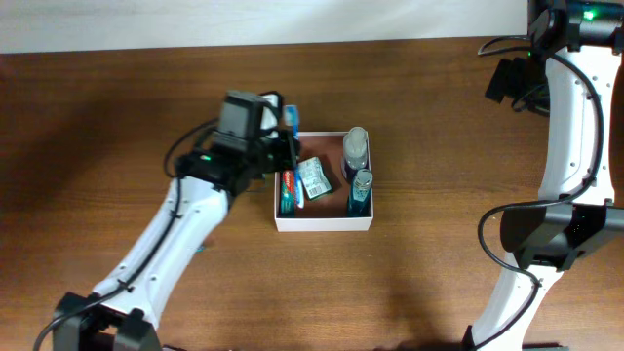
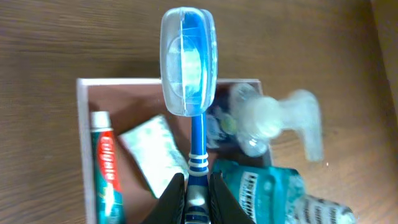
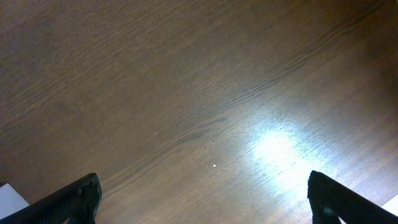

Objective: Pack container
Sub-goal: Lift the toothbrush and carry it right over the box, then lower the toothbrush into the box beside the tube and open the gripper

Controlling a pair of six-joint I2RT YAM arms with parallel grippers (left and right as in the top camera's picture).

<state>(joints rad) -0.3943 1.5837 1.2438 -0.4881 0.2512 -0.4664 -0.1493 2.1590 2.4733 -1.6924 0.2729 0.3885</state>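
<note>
Container (image 1: pixel 324 224) at mid-table: square, shallow, white walls, reddish-brown floor. Inside, along the wall nearest the left arm, a red-and-green toothpaste tube (image 1: pixel 287 192); just beside it, a small green-white packet (image 1: pixel 313 177). Along the opposite wall, a clear pump bottle (image 1: pixel 356 148) and a blue mouthwash bottle (image 1: pixel 361 190), close together. Above the container's edge on the left arm's side, a blue toothbrush (image 2: pixel 188 62), head under a clear cap, handle pinched between the nearly closed jaws of the left gripper (image 2: pixel 197 190), capped end pointing away from the wrist. Well apart, off at the table's right side, the right gripper (image 3: pixel 202 202): jaws spread wide, holding nothing, only brown wooden table (image 3: pixel 186 93) beneath.
</note>
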